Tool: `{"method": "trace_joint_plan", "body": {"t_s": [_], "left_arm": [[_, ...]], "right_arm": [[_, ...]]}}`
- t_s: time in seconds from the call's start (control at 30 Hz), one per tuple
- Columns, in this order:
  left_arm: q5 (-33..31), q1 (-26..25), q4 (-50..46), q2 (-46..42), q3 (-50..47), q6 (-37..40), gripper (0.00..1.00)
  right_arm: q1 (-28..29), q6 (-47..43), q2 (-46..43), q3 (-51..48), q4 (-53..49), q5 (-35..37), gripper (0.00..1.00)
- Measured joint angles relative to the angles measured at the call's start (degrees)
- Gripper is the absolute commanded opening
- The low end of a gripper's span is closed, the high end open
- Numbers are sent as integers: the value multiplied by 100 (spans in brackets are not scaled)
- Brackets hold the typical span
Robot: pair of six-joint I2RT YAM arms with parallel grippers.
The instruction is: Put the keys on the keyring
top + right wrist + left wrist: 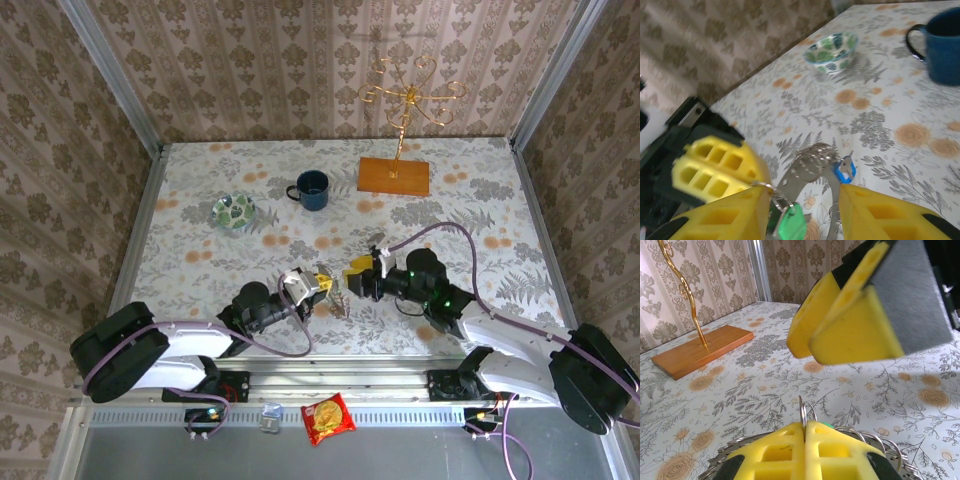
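The dark grey coil-edged keyring [812,162] hangs above the table between my two grippers, also seen in the top view [339,300]. A blue key [845,171] hangs at its right edge. A green key [791,224] sits at its near left on a small wire ring [803,412]. My left gripper [805,426] is shut on that small ring, holding it upright; it also shows in the top view [320,284]. My right gripper [805,205] is open, with its yellow fingers [890,217] either side of the keyring's near part, holding nothing. From above, it [356,272] faces the left one closely.
A blue mug [312,189] and a green-patterned dish [234,211] stand at the back left. A gold wire stand on a wooden base [394,175] is at the back right. A red snack packet [328,417] lies below the table's front rail.
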Motion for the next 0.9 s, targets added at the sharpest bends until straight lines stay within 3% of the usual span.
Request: {"method": "trace_joint_plan", "body": {"t_s": [0.27,0.43,0.9], "left_arm": [[122,0,28,0,-26,0,0],[149,4,44,0,-42,0,0],[310,11,94,-50,-107,-2,0]], "right_arm": [[-61,-1526,693,686,-787,-1189,41],[-173,-1980,863,791,-872,-1453,36],[-549,-2739,697,911,-1576,-1860,36]]}}
